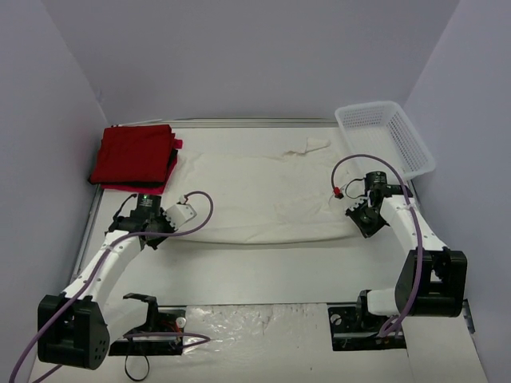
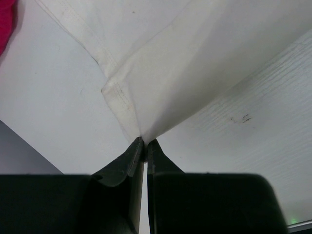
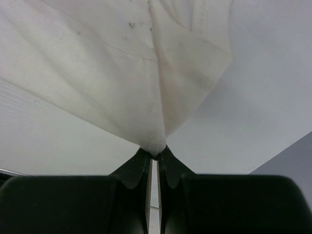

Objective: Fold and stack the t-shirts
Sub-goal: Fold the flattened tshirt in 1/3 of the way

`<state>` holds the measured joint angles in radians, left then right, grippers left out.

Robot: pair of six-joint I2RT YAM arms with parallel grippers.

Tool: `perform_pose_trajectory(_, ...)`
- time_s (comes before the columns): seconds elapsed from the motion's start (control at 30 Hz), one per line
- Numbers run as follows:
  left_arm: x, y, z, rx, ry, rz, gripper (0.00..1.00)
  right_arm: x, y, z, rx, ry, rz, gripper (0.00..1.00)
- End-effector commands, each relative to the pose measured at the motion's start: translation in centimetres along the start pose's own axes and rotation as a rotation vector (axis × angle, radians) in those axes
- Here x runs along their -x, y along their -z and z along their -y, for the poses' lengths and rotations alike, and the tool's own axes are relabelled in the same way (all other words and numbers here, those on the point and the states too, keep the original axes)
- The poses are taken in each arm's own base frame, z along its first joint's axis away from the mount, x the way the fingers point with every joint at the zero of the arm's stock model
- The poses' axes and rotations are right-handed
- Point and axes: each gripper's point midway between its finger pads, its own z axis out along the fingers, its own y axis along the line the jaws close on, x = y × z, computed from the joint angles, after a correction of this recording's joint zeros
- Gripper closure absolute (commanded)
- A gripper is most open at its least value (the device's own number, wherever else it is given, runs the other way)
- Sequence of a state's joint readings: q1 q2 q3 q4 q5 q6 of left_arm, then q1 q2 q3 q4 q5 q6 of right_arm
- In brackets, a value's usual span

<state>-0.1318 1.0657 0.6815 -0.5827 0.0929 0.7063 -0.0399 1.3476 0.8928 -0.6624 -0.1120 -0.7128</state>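
1. I am pinching the white shirt (image 1: 263, 199) with both pincers. My left gripper (image 2: 145, 144) is pressing together on a hemmed corner. My right gripper (image 3: 155, 151) is clamping a bunched fold of its edge.
2. The shirt is lying spread on the table (image 1: 263, 271), left of the basket (image 1: 399, 140). Its near edge is stretching between my two pincers, and one sleeve is pointing toward the basket.
3. The red stack (image 1: 134, 158) is sitting far left of the basket, beside the shirt's far corner. I cannot tell whether they are touching.
4. I am judging this to be the end of spreading the shirt flat: laying the near edge down and letting it go.
5. Only a sliver of cloth is sitting between my left fingertips. A sharp pull could be slipping that corner free and dropping one side.
6. If my arms are coming down unevenly, the near edge could be skewing and the shirt coming out crooked.
7. My right pincer is working just in front of the basket. A wide swing could be knocking it or dragging the sleeve against its wall.
8. Pulling the shirt leftward, away from the basket, could be nudging the red stack and spoiling it.
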Motion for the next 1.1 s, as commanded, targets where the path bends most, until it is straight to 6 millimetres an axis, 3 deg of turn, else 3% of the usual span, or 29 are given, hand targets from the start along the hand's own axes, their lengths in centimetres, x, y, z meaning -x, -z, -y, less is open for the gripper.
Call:
perform_pose_trajectory(0.0,-0.1,0.5,0.3,-0.032,-0.031,-0.015,0.98,-1.9,-0.3,-0.9,0.045,0.013,-0.073,1.00)
perform_pose_trajectory(0.33,-0.4,0.8,2.4,-0.154,-0.080,-0.014,0.98,-2.6,-0.9,-2.2,0.121,0.031,-0.105,1.00)
perform_pose_trajectory(0.37,-0.6,0.7,2.4,-0.152,-0.083,-0.018,0.98,-2.6,-0.9,-2.2,0.120,0.032,-0.104,0.80)
perform_pose_trajectory(0.4,-0.6,0.5,2.5,-0.157,-0.086,-0.022,0.96,-2.5,-0.8,-2.2,0.120,0.034,-0.102,0.70)
perform_pose_trajectory(0.43,-0.8,0.3,2.4,-0.153,-0.088,-0.026,0.87,-2.5,-0.8,-2.1,0.120,0.034,-0.102,0.68)
perform_pose_trajectory(0.53,-0.7,0.0,2.1,-0.146,-0.089,-0.034,0.78,-2.2,-0.7,-1.7,0.112,0.036,-0.107,0.58)
perform_pose_trajectory(0.6,-0.4,0.2,1.7,-0.142,-0.087,-0.038,0.74,-1.7,-0.6,-1.4,0.112,0.037,-0.101,0.57)
perform_pose_trajectory(0.77,1.3,0.9,-0.1,-0.109,-0.093,-0.012,0.59,0.1,-0.2,-0.3,0.117,0.038,-0.076,0.53)
perform_pose_trajectory(0.87,2.4,0.9,-1.5,-0.077,-0.062,-0.010,0.56,2.0,0.3,1.0,0.106,0.034,-0.043,0.53)
perform_pose_trajectory(1.07,7.9,0.5,-6.8,0.051,0.055,0.125,0.50,7.3,1.5,3.4,0.127,0.027,0.050,0.51)
